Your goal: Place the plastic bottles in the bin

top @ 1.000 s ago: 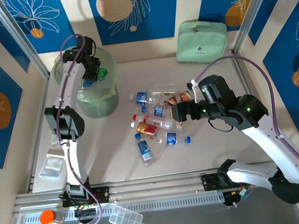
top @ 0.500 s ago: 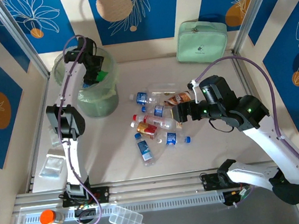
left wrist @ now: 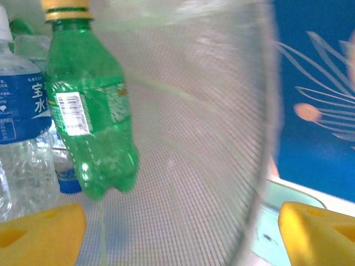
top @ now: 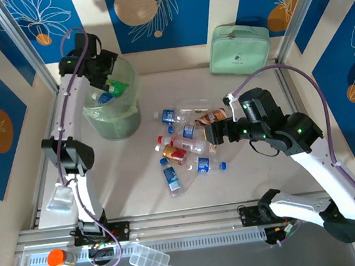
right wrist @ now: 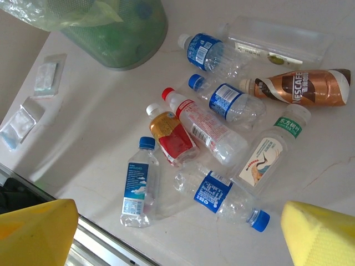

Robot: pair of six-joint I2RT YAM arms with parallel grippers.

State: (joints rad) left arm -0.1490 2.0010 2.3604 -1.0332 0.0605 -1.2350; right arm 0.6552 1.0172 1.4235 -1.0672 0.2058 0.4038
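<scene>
In the top external view, the left claw (top: 104,76) hangs over the mouth of the bin (top: 116,117), and a green bottle (top: 118,86) lies just below it inside the liner. The right claw (top: 210,134) sits at the right edge of the heap of plastic bottles (top: 182,146), which spreads over the table (top: 138,181) to its left. From this claw the bin is well apart, off to the left and farther back. A mint-green case (top: 238,48) stands beyond the claw, against the back wall.

In the left wrist view, we see the claw's two yellow pads (left wrist: 41,233) at opposite edges, spread wide with nothing between them. Ahead of the left pad the green bottle (left wrist: 91,127), yellow-capped, rests inside the bin beside a clear bottle with a blue label (left wrist: 19,119). The bin's mesh wall (left wrist: 211,138) curves across the space ahead of the pads.

In the right wrist view, this claw's yellow pads (right wrist: 321,233) are also spread wide and hold nothing. Ahead of them, nine bottles lie loose on the table. A small blue-capped one (right wrist: 137,183) and a blue-labelled one (right wrist: 222,197) are nearest. A brown coffee bottle (right wrist: 299,88) is farther off, ahead of the right pad. The bin (right wrist: 116,33) stands beyond the left pad, close beside the heap.
</scene>
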